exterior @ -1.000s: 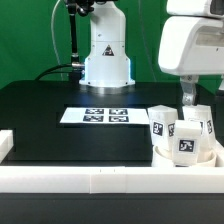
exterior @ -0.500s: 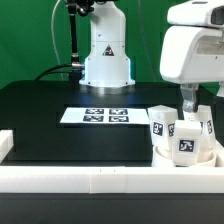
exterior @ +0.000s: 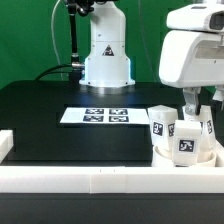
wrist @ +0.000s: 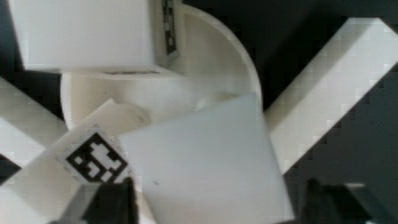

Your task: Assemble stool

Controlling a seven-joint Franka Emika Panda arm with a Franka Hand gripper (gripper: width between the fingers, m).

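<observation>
The round white stool seat [exterior: 196,163] lies at the exterior view's lower right, against the white rail. Three short white tagged legs stand on it: one at the left [exterior: 161,123], one in front [exterior: 186,143], one at the back right [exterior: 207,125]. My gripper [exterior: 202,104] hangs open just above the back right leg, a finger to each side. In the wrist view that leg [wrist: 205,160] fills the space between my dark fingers [wrist: 107,205], with my gripper [wrist: 222,207] straddling it. Another leg [wrist: 98,35] and the seat [wrist: 222,60] show beyond.
The marker board [exterior: 96,116] lies mid-table. White border rails [exterior: 90,178] run along the front and the left edge [exterior: 4,145]. The robot base [exterior: 106,55] stands behind the marker board. A rail [wrist: 334,85] crosses the wrist view diagonally.
My hand has shifted slightly to the exterior view's left and down toward the legs. The second finger was already partly in view. The legs and seat have not moved.
</observation>
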